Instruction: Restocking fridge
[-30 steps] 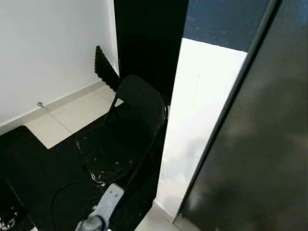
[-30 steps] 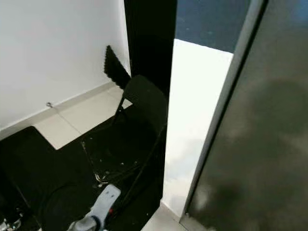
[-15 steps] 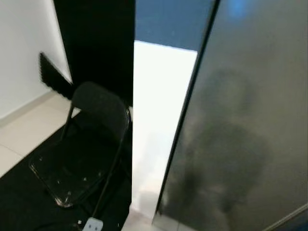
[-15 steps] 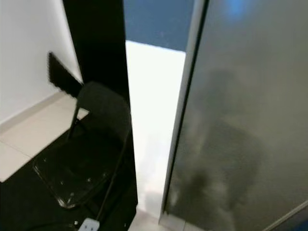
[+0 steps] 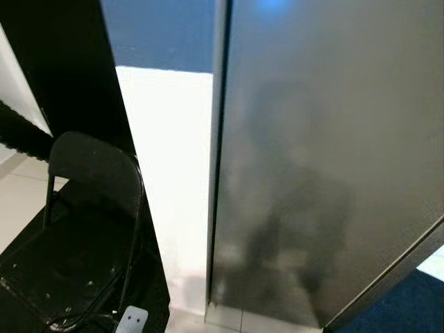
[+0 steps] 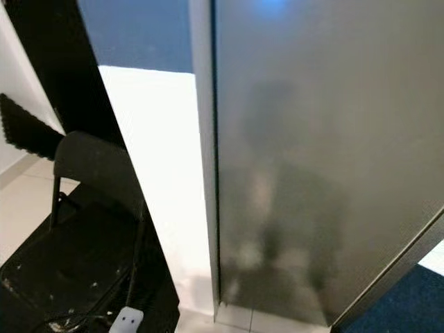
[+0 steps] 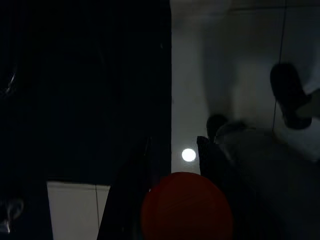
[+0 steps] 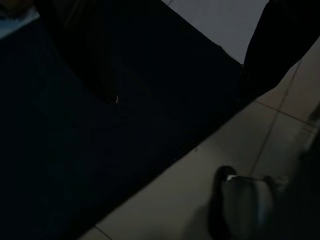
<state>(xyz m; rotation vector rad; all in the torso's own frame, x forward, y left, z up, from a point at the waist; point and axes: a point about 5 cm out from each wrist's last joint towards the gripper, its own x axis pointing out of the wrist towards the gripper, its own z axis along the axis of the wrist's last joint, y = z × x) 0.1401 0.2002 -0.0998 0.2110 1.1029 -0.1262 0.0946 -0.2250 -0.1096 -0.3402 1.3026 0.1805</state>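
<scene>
facing the head camera is the fridge (image 5: 326,159), a tall grey steel front, door closed, with a dim reflection on it. to the robot's left of it runs a white side panel (image 5: 173,180), then a black folding chair (image 5: 83,222) standing on a dark mat (image 5: 28,243); a pale part of the robot's own arm shows by the chair's feet. the left gripper (image 7: 172,200) hangs over pale floor tiles (image 7: 235,75), its two black fingers clamped on a round orange-red object (image 7: 186,206). the right gripper appears as dark shapes above a dark mat edge and tiles; whether its fingers are apart or together cannot be told.
</scene>
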